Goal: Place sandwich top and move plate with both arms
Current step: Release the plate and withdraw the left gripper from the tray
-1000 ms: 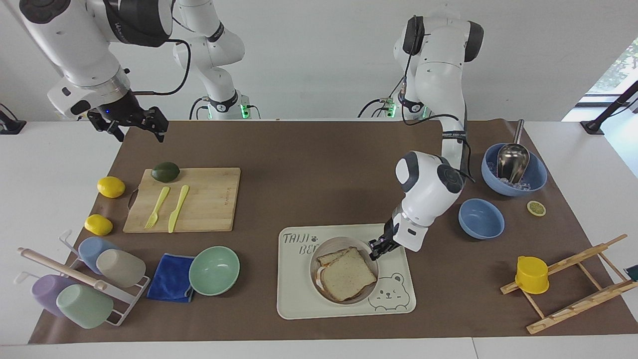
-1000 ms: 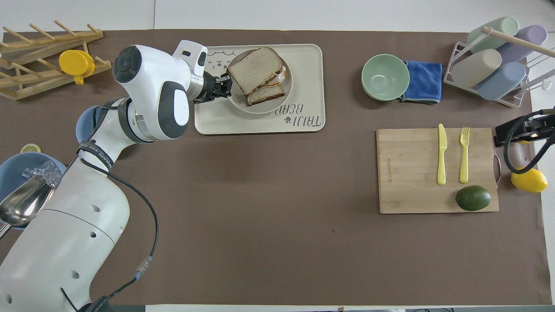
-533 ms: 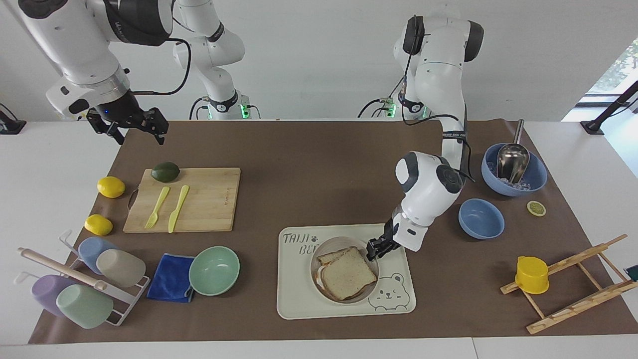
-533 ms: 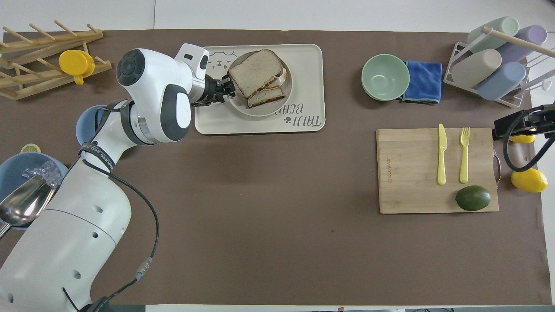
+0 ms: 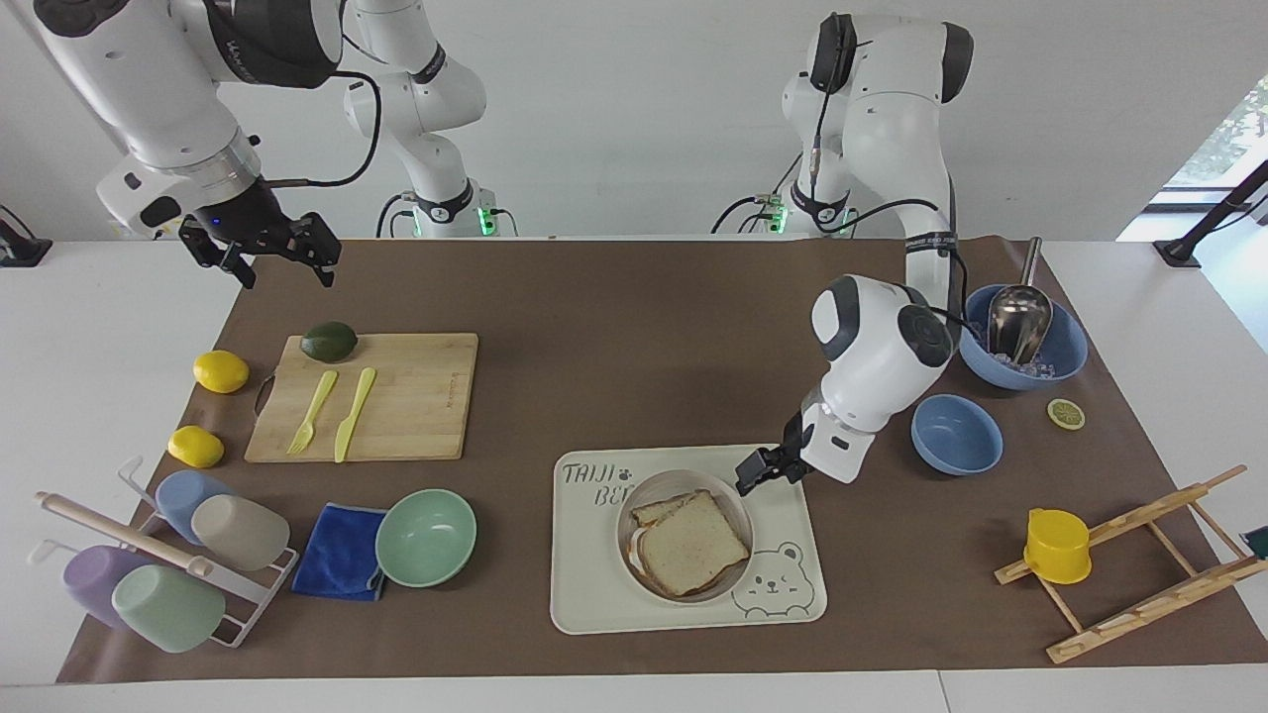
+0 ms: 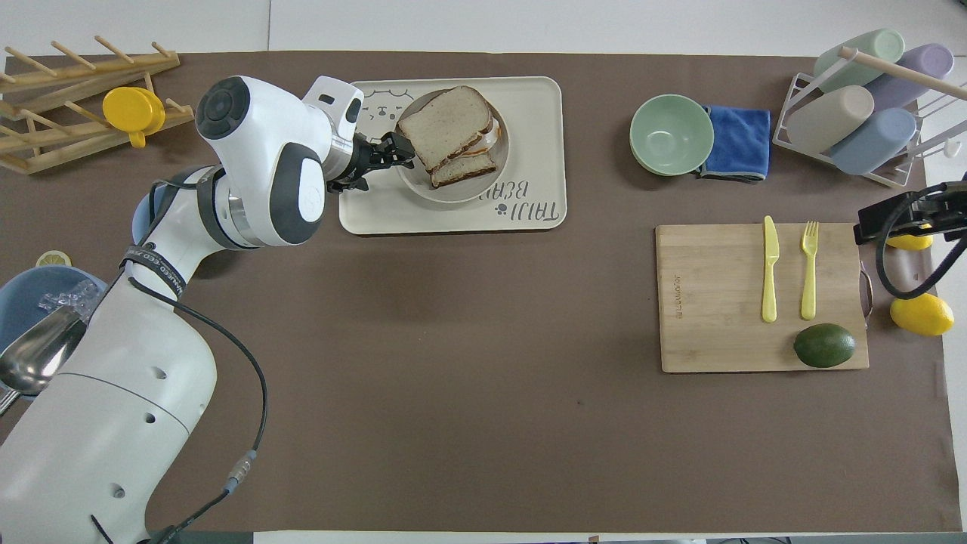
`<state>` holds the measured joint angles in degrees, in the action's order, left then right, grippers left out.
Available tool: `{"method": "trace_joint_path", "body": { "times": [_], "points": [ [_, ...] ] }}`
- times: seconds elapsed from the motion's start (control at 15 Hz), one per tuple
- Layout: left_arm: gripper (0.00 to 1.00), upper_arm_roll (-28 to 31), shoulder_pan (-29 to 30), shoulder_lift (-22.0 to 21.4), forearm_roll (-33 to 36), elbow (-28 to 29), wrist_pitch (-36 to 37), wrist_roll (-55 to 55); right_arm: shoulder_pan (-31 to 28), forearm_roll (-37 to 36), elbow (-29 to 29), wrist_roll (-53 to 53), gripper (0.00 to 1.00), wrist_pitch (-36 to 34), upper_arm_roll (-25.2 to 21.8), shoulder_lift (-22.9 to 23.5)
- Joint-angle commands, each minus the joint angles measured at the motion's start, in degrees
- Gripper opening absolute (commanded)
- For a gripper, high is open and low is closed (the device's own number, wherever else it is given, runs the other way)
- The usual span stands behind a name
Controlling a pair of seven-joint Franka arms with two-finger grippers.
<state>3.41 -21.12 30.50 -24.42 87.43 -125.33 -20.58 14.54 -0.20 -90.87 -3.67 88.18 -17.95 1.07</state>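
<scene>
Sandwich top (image 5: pixel 691 544) rests skewed on the plate (image 5: pixel 735 510).
Lifted unevenly, it could slide; left pincer (image 5: pixel 751 473) hovers empty, wide open; right pincer (image 5: pixel 265 253) waits, spread, empty.

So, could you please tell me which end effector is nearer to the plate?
Left. The left end effector hangs by the plate rim over the tray; the right end effector waits above the table's edge by the cutting board.
</scene>
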Motion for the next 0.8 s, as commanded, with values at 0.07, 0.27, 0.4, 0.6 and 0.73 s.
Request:
{"method": "trace_joint_path", "body": {
  "times": [0.07, 0.27, 0.4, 0.6, 0.73],
  "points": [
    [1.0, 3.3, 1.8, -7.3, 1.4, 1.8, 7.7, -0.8, -0.3, 1.0, -1.2, 0.4, 1.0, 0.2, 0.4, -1.3],
    [1.0, 4.8, 1.6, -10.6, 9.5, 1.5, 12.9, -0.9, -0.4, 1.0, -1.2, 0.2, 1.0, 0.2, 0.5, -1.4],
    [1.0, 4.9, 1.9, -13.1, 14.4, 1.3, 16.2, -0.7, -0.5, 1.0, -1.2, 0.4, 1.0, 0.2, 0.4, -1.4],
    [1.0, 4.9, 4.0, -17.0, 18.2, 1.4, 20.1, 0.4, -1.1, 1.0, -1.2, 0.3, 1.0, 0.2, 0.3, -1.4],
    [1.0, 4.9, 6.5, -20.0, 19.1, 1.5, 23.3, 3.3, -1.0, 1.0, -1.3, 0.3, 1.0, 0.2, 0.3, -1.4]
  ]
}}
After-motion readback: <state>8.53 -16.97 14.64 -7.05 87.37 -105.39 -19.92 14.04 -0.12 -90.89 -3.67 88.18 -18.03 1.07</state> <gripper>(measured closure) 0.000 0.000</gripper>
